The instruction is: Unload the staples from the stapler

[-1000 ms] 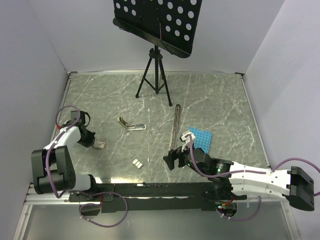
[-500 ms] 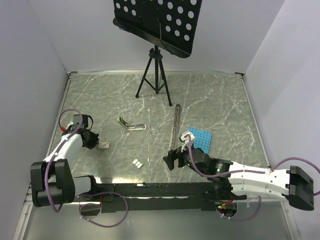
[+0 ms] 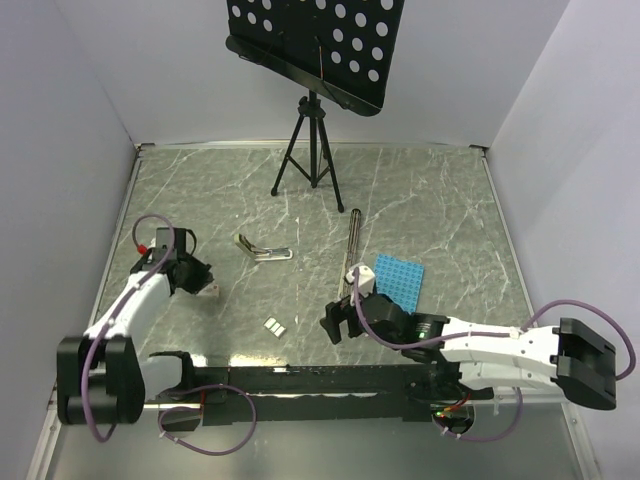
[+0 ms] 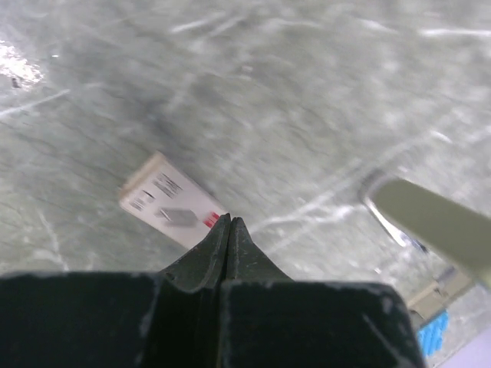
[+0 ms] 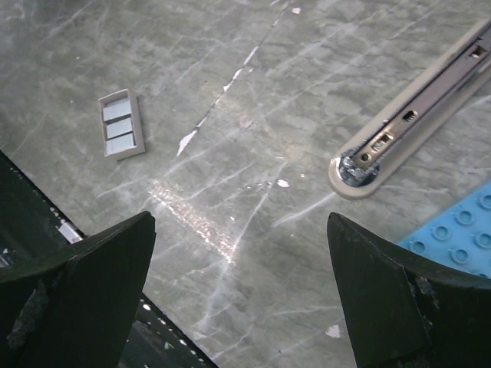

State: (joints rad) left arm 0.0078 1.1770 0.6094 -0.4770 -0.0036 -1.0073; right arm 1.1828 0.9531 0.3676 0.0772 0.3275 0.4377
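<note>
The stapler (image 3: 262,250) lies on the table as a silvery V, left of centre; one of its arms shows at the right of the left wrist view (image 4: 430,222). The staples (image 3: 274,326) lie near the front edge and show in the right wrist view (image 5: 121,124). My left gripper (image 3: 204,283) is shut on nothing (image 4: 230,220), left of the stapler, its tip beside a small white box (image 4: 169,201). My right gripper (image 3: 332,322) is open and empty (image 5: 240,217), low over bare table to the right of the staples.
A long thin rod (image 3: 352,245) lies right of centre, its near end in the right wrist view (image 5: 359,167). A blue perforated plate (image 3: 398,278) lies beside it (image 5: 460,238). A tripod with a black perforated stand (image 3: 312,150) stands at the back.
My left gripper has moved right, toward the stapler, and the white box sits slightly further right. My right gripper has shifted a little left, toward the staples.
</note>
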